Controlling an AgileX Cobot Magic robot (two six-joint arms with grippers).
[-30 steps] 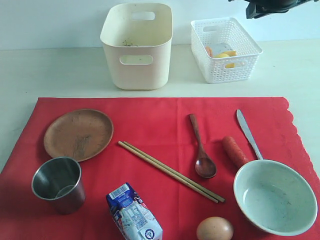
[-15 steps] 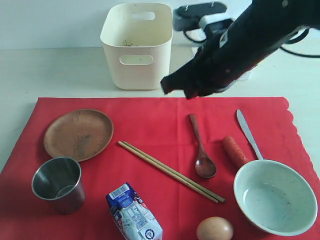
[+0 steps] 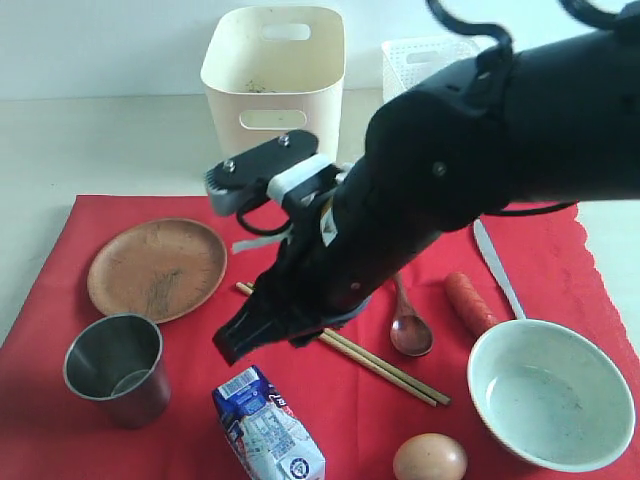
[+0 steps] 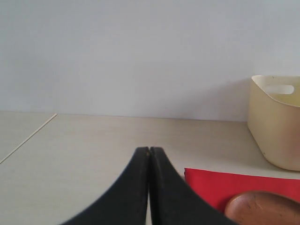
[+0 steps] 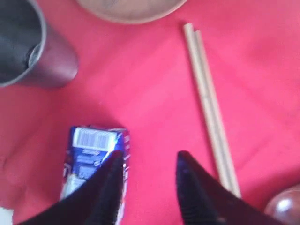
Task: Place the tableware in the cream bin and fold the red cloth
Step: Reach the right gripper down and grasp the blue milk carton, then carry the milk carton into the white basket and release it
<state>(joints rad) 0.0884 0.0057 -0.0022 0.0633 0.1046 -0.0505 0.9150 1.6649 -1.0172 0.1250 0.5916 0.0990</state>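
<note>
The only print in view is on the blue-and-white milk carton [image 3: 268, 428], and none of it can be read. A white panel with a black barcode [image 5: 92, 138] sits at the end of the carton, just ahead of the right jaws. It shows as bars only, too blurred for any figures. Next to it, partly under one tip of those jaws, white lettering [image 5: 83, 165] on the blue side shows as smeared lines, with no word legible. In the exterior view the carton's white face carries a block of fine print [image 3: 266, 432] and a round blue mark [image 3: 298, 466], both too small to make out.
</note>
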